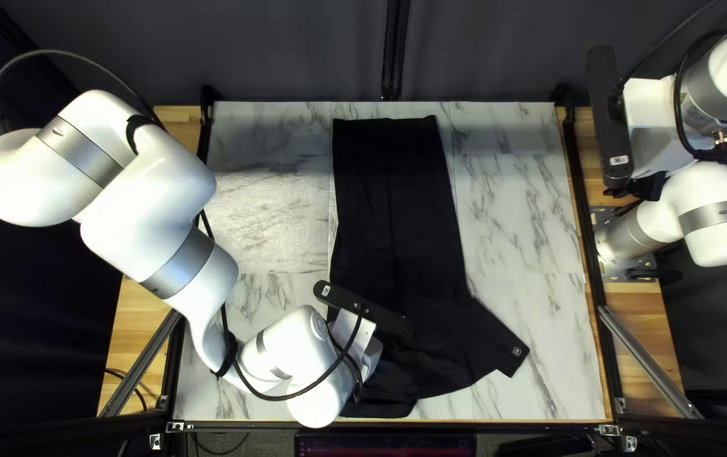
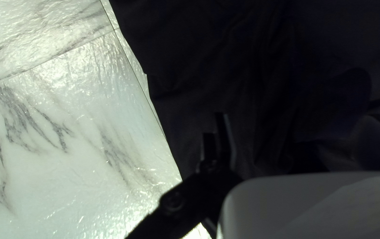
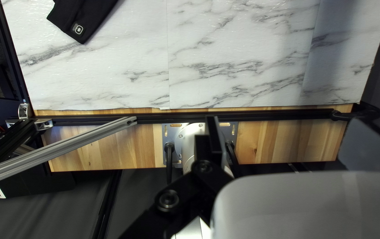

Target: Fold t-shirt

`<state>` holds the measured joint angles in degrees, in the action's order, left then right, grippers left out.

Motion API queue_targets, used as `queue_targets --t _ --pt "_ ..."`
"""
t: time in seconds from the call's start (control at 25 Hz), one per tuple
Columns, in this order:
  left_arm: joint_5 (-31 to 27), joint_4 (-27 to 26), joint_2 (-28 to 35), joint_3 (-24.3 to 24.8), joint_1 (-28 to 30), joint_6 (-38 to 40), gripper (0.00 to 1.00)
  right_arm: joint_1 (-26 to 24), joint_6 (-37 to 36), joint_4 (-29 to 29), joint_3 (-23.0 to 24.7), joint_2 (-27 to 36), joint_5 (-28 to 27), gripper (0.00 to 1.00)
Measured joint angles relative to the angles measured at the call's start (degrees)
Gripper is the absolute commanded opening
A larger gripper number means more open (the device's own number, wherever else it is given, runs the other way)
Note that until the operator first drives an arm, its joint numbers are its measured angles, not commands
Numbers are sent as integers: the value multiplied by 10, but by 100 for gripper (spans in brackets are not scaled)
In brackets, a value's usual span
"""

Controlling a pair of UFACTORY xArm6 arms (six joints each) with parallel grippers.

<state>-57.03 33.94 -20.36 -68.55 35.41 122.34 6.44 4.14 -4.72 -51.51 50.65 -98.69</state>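
Note:
A black t-shirt lies on the marble table, folded lengthwise into a long strip running from the far edge to the near edge. One sleeve with a small label sticks out to the right near the front. My left gripper hovers low over the shirt's near left part. In the left wrist view it stands open over dark cloth, with nothing held between its fingers. My right gripper is drawn back beyond the table's right edge, open and empty; the labelled sleeve lies far ahead of it.
The white marble tabletop shows bare on both sides of the shirt. A wooden border and black metal rails frame the table. My left arm's elbow hangs over the table's left part.

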Motion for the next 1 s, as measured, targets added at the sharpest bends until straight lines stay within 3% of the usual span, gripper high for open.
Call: queue_targets --t 0.64,1.0 --pt "27 45 -35 -19 22 -127 100 0 0 0 0 0 0 100" --pt "26 45 -36 -21 23 -133 100 0 0 0 0 0 0 100"
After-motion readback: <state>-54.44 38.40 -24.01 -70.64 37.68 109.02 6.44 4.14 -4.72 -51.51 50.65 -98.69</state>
